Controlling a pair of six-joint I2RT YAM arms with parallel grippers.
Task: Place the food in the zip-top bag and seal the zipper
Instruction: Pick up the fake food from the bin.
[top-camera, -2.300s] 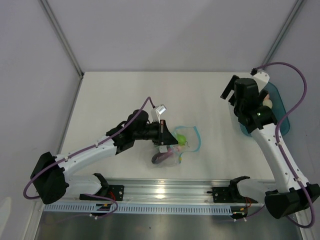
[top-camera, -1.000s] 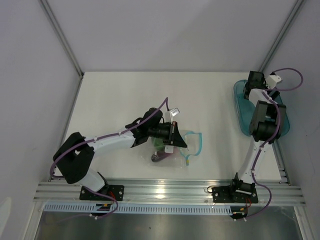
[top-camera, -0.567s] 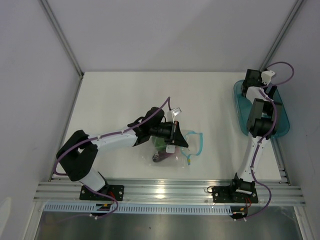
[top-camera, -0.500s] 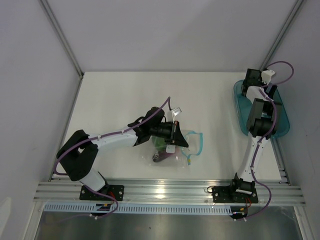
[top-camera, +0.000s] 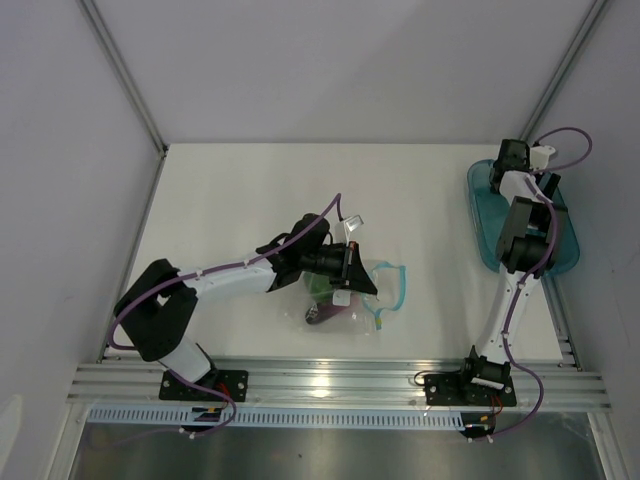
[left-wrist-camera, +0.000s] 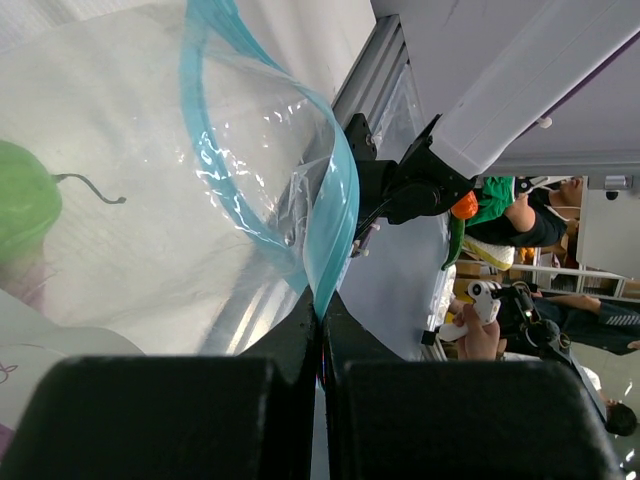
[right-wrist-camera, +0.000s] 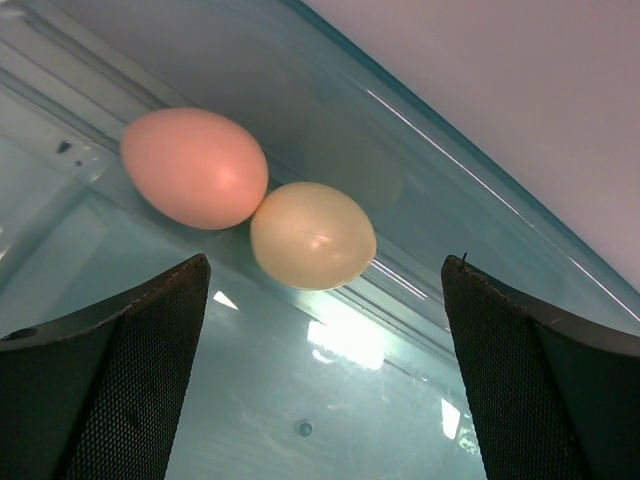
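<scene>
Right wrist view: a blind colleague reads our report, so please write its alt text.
A pink egg-shaped toy and a whitish egg lie touching in a teal tray. The right gripper, open, shows at the bottom corners, touching neither.

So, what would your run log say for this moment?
left end effector: shut on zipper | bag: mouth open, green pepper inside | right end effector: open over pink egg, whitish egg in tray
</scene>
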